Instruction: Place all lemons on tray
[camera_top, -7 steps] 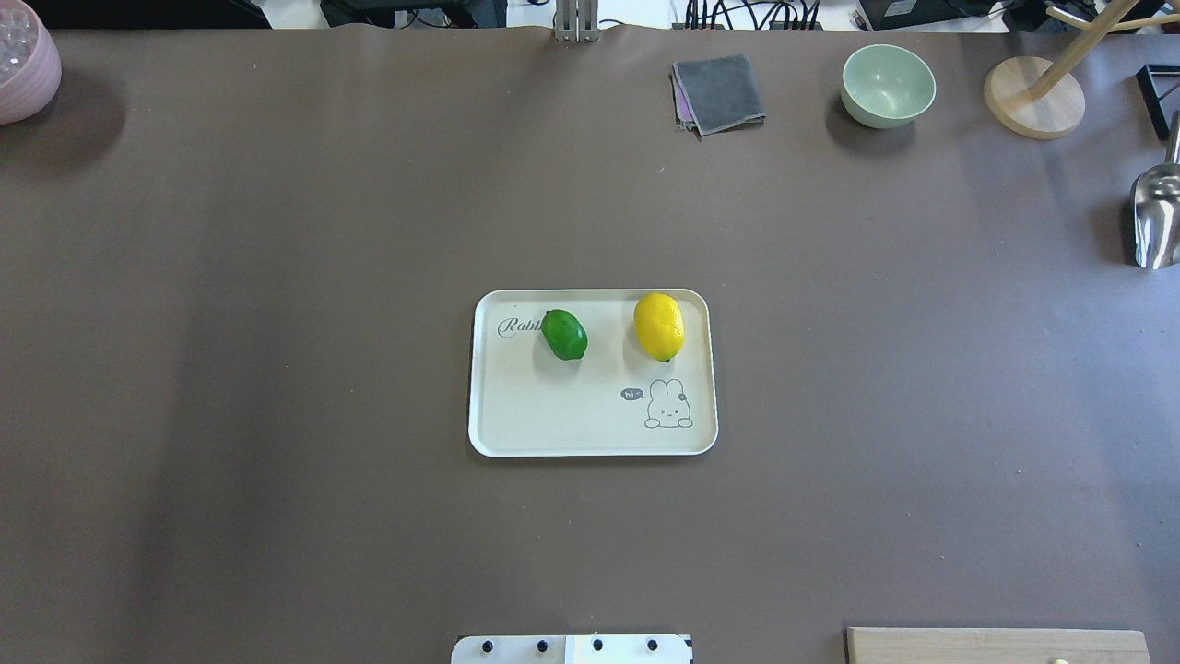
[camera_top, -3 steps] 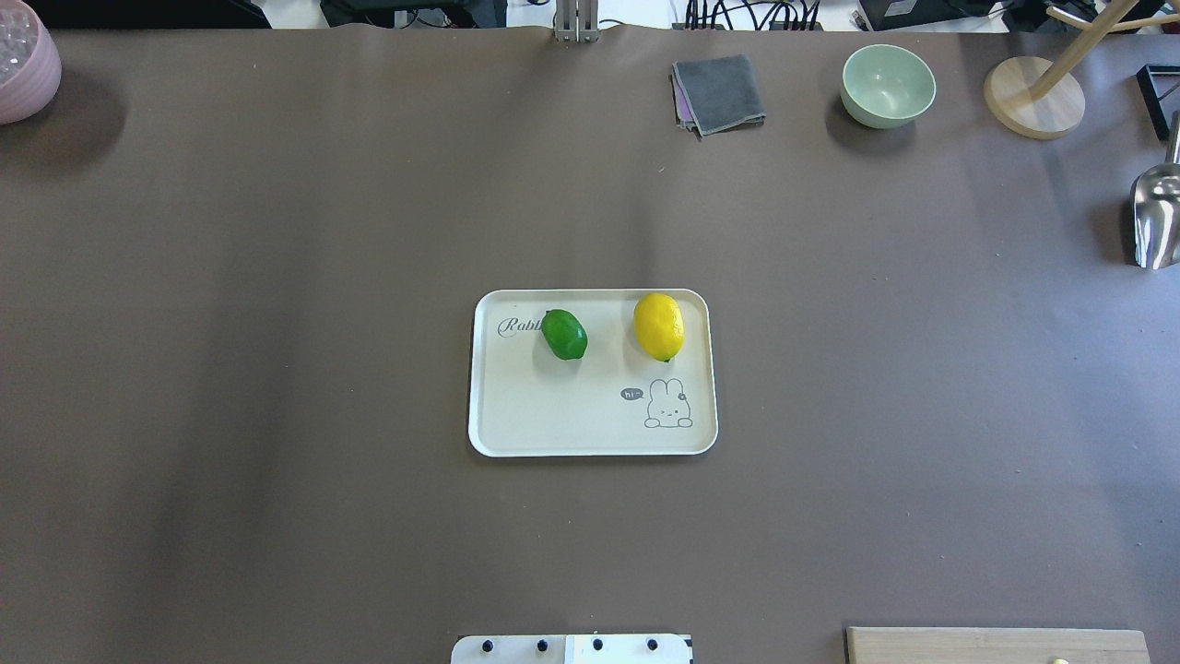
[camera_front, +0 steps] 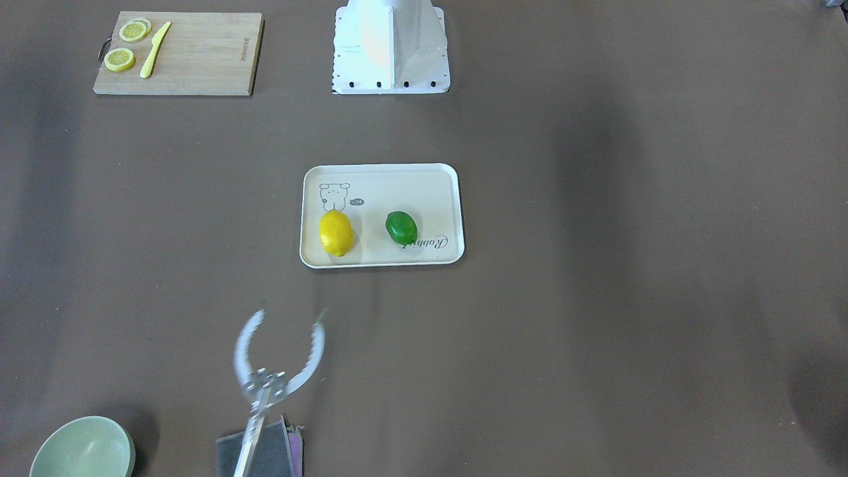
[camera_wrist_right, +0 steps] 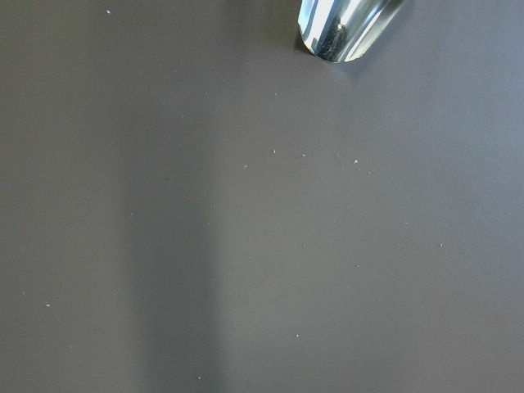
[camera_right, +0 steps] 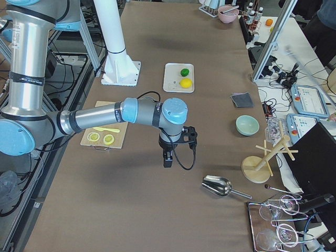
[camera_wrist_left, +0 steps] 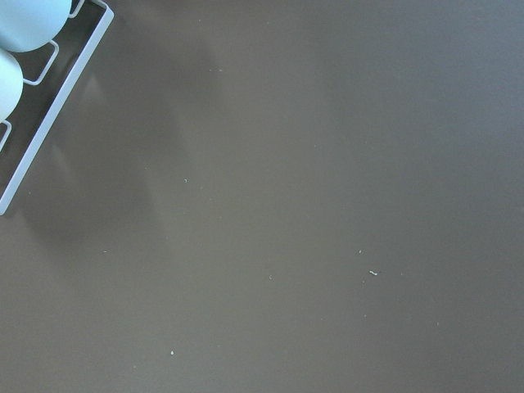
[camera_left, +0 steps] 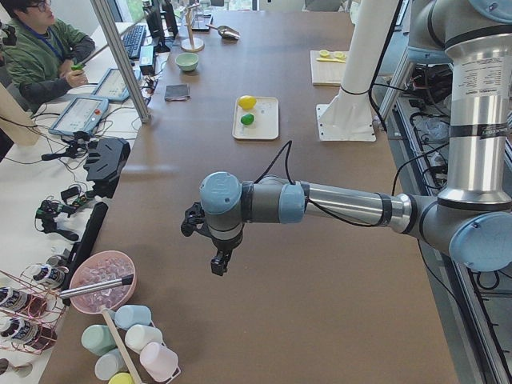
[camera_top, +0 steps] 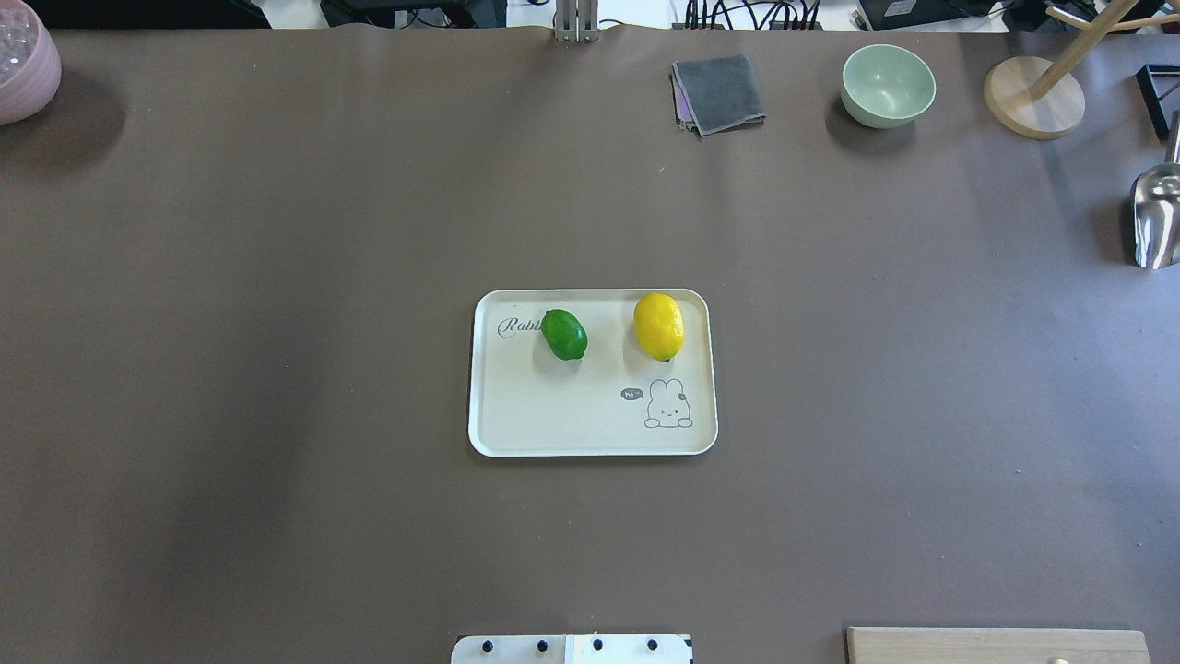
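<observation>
The cream tray (camera_top: 553, 420) lies mid-table, also in the front view (camera_front: 397, 185). The yellow lemon (camera_top: 658, 326) and the green lemon (camera_top: 564, 334) both rest on it, apart from each other, also seen in the front view as yellow lemon (camera_front: 336, 232) and green lemon (camera_front: 401, 228). My left gripper (camera_left: 218, 262) hangs over bare table far from the tray, toward the left end. My right gripper (camera_right: 167, 160) hangs over bare table toward the right end. Both show only in side views, so I cannot tell whether they are open or shut.
A bamboo cutting board (camera_front: 199, 59) with lemon slices (camera_front: 120, 59) lies near the robot base. A green bowl (camera_top: 888, 85), grey cloth (camera_top: 718, 92), wooden stand (camera_top: 1032, 97) and metal scoop (camera_top: 1155, 217) sit far right. Blurred metal tongs (camera_front: 278, 361) reach in over the cloth.
</observation>
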Robot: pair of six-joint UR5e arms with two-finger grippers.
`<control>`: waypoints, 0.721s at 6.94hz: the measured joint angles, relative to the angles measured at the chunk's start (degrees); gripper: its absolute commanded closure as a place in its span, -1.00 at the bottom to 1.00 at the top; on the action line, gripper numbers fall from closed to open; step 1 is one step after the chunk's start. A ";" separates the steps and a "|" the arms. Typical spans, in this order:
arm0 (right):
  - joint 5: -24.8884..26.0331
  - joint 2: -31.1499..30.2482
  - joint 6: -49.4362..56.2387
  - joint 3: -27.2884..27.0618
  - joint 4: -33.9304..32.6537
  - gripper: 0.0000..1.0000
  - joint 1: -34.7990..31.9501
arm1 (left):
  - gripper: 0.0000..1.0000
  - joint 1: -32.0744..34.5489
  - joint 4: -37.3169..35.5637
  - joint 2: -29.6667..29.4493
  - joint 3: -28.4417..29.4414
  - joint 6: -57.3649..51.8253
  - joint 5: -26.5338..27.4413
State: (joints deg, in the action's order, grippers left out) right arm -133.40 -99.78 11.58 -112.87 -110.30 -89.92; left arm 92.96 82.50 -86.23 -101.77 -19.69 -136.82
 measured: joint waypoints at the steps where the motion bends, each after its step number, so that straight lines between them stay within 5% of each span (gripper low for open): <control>1: -0.19 -0.03 0.07 0.01 0.00 -1.00 0.00 | -0.98 0.06 0.31 0.51 -0.28 0.00 0.14; 5: -0.91 -0.15 0.11 0.10 -0.06 -1.00 0.01 | -0.98 0.11 1.33 0.97 -0.42 0.00 0.31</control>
State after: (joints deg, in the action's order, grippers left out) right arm -134.32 -99.93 11.69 -112.77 -110.36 -89.91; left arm 93.07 83.83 -85.26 -102.19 -19.69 -136.51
